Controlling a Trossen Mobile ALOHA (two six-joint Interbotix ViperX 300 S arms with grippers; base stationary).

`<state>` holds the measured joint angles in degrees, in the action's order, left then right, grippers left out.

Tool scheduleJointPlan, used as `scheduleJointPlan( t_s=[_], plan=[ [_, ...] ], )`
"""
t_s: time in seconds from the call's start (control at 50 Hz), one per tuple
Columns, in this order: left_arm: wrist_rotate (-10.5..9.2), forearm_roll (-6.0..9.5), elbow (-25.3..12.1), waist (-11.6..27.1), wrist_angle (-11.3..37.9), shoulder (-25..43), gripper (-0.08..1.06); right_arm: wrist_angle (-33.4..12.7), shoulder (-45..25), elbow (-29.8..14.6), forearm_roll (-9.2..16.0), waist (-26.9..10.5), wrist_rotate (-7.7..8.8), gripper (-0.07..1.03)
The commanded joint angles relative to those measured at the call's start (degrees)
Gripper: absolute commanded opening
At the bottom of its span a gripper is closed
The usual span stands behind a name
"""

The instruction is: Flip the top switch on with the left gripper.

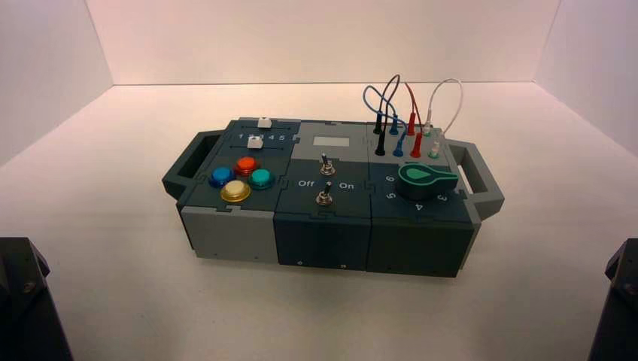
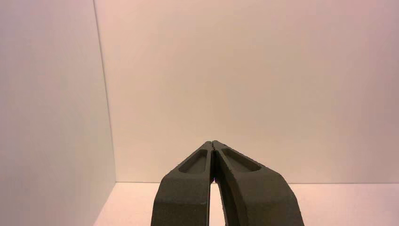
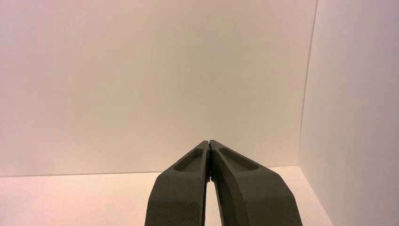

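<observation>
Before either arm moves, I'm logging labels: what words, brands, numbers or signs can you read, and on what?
Some surely enough to quote.
Panel with the top switch and lower switch: "Off" and "On".
Panel with the white sliders: numbers 1 to 5.
Panel around the green knob: numbers 3, 4, 5 and 6.

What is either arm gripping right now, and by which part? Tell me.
Nothing is held: the left pincer and the right pincer are both shut on themselves, away from the box.
</observation>
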<state>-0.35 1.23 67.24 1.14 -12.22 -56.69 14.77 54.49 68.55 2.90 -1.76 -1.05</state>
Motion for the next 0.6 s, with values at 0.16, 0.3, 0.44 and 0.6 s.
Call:
scheduleJointPlan(
  t_s=[0.16, 0.3, 0.44, 0.6],
  plan=[
    [0.09, 0.09, -1.76, 0.09, -0.09, 0.18, -0.03, 0.35, -0.26, -0.88, 0.18, -0.09, -0.26, -0.03],
    [0.18, 0.09, -1.85, 0.09, 0.26, 0.18, -0.03, 0.35, -0.18, -0.97, 0.18, -0.09, -0.18, -0.03],
    [0.09, 0.09, -2.37, 0.26, 1.32, 0.18, -0.03, -0.44, -0.18, -1.23, 0.18, -0.18, -0.26, -0.03],
    [-0.09, 0.18, -3.69, 0.79, 4.57, 0.26, -0.03, -2.2, -0.35, -1.67, 0.18, -1.32, -0.18, -0.03]
  ],
)
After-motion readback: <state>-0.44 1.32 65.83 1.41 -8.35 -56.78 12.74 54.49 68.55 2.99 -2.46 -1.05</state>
